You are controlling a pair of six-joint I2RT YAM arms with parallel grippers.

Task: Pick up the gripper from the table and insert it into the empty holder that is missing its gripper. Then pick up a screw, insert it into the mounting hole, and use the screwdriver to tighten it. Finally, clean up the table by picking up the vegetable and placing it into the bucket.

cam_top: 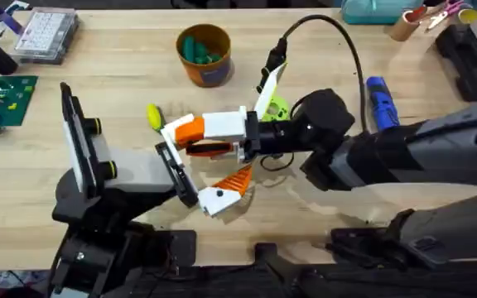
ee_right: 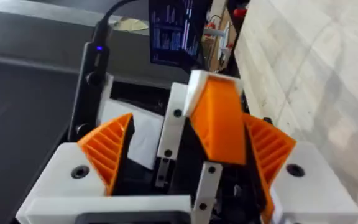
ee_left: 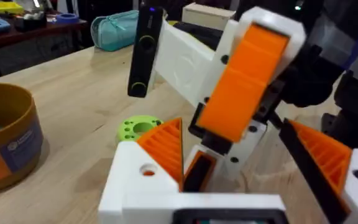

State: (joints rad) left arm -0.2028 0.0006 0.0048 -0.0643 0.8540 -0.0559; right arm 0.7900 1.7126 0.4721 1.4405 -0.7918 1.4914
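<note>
Right pincer (cam_top: 193, 139): reached in from the right to table centre; ribbed pads (ee_right: 110, 149) sat either side of the long orange finger (ee_right: 219, 124) and were wide open, not clamped on it.
Left pincer (cam_top: 234, 178): wide open, nothing held, tips just near of the right pincer and aimed at it.
Orange finger: off the table, upright between the right pincer's pads, a white cap at its far end.
Empty bracket: could not be told apart from the other white parts in the cluster; whether the finger was seated could not be told.
Progress: finger not gripped; insertion not confirmed.
Left to do: screw, tightening, cleanup.
Screwdriver (cam_top: 378, 101): lay untouched, far right of the table, well apart from both pincers.
Vegetable (cam_top: 153, 116): on the table just left of the right pincer, not yet in the bucket.
Bucket (cam_top: 204, 70): far centre, teal pieces (cam_top: 197, 51) inside.
Overhead extra: showed screwdriver, vegetable and both arms' layout.
Left wrist extra: showed the flat back of the right pincer's own finger (ee_left: 247, 81), a green round holed block (ee_left: 138, 129) on the table behind it, and the bucket's wall (ee_left: 8, 146).
Right wrist extra: showed the open pads from behind.
</note>
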